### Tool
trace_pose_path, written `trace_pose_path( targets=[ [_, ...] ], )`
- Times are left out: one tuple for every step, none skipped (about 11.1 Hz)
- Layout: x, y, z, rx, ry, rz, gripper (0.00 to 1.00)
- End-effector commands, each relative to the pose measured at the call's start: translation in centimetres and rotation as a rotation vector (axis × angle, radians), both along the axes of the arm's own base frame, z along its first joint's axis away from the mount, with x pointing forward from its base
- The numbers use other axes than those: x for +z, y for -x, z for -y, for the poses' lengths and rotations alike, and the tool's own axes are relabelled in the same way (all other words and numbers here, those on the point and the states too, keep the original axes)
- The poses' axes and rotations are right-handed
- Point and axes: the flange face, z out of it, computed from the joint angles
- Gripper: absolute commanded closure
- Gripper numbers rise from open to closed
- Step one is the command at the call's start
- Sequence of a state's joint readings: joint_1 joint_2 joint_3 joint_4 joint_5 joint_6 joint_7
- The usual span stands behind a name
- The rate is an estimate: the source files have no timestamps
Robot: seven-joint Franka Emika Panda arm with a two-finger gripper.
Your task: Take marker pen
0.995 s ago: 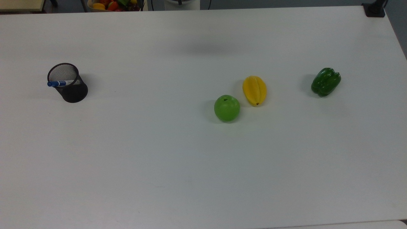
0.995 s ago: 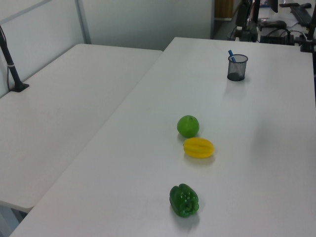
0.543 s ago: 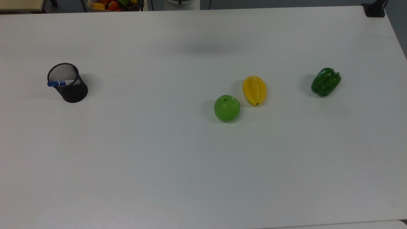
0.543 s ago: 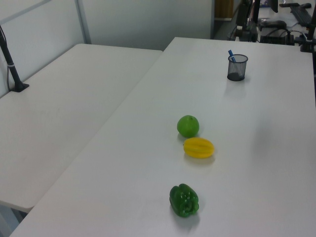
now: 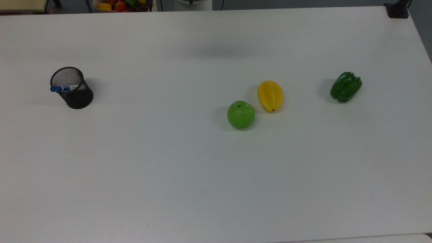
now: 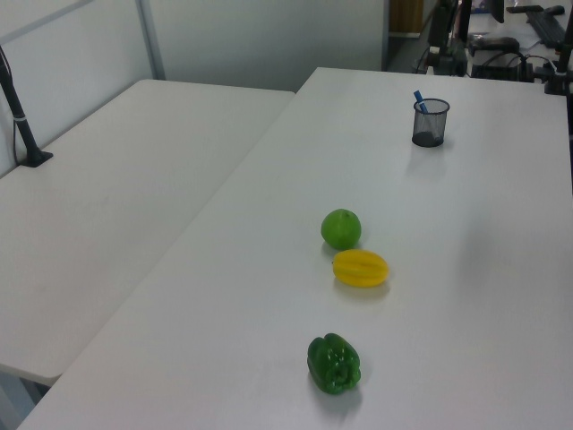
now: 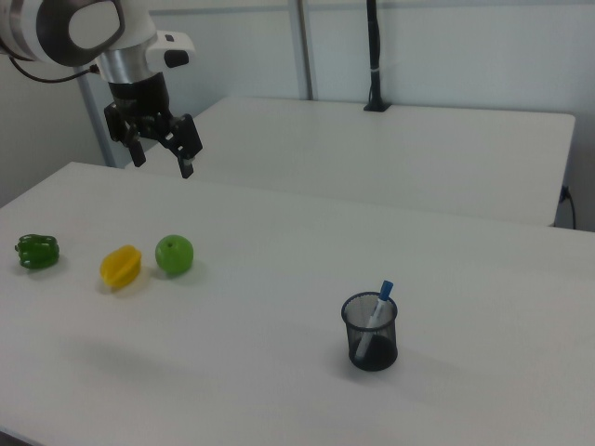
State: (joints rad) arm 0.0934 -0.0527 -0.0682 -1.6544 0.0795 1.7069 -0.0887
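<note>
The marker pen [image 5: 64,88] [image 6: 419,100] [image 7: 378,308], white-barrelled with a blue cap, stands tilted in a black mesh cup [image 5: 75,91] [image 6: 429,124] [image 7: 370,334] on the white table, its cap poking over the rim. My gripper [image 7: 160,156] hangs open high above the table at the right view's upper left, far from the cup and holding nothing.
A green apple [image 5: 240,114] [image 7: 174,255], a yellow fruit [image 5: 270,96] [image 7: 121,266] and a green bell pepper [image 5: 345,86] [image 7: 36,252] lie in a loose row. A bowl of fruit [image 5: 121,5] sits past the table's far edge in the top view.
</note>
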Motion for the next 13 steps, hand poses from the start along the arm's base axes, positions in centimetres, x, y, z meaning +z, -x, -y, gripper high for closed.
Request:
trace_pose_path(
  targets=[
    [0.5, 1.2, 0.1, 0.003, -0.006, -0.007, 0.0],
    [0.5, 1.2, 0.1, 0.004, -0.006, -0.007, 0.0],
    [0.6, 1.2, 0.1, 0.004, -0.006, -0.004, 0.0],
    [0.7, 1.2, 0.2, 0.006, -0.006, -0.004, 0.0],
    [0.7, 1.2, 0.2, 0.012, -0.006, -0.003, 0.0],
    [0.7, 1.2, 0.3, 0.01, -0.006, -0.002, 0.0],
    [0.8, 1.2, 0.7, 0.004, -0.004, 0.003, 0.0],
    [1.0, 1.1, 1.1, -0.001, 0.005, 0.012, 0.0],
    [1.1, 1.0, 1.3, -0.003, 0.008, 0.02, 0.0],
    [1.8, 0.9, 1.8, -0.015, 0.008, 0.046, 0.0],
    [2.1, 0.7, 3.0, -0.04, 0.007, 0.068, 0.0],
    [2.3, 0.5, 4.2, -0.062, 0.006, 0.096, 0.0],
    [2.6, 0.2, 5.9, -0.092, 0.008, 0.123, 0.0]
  ],
)
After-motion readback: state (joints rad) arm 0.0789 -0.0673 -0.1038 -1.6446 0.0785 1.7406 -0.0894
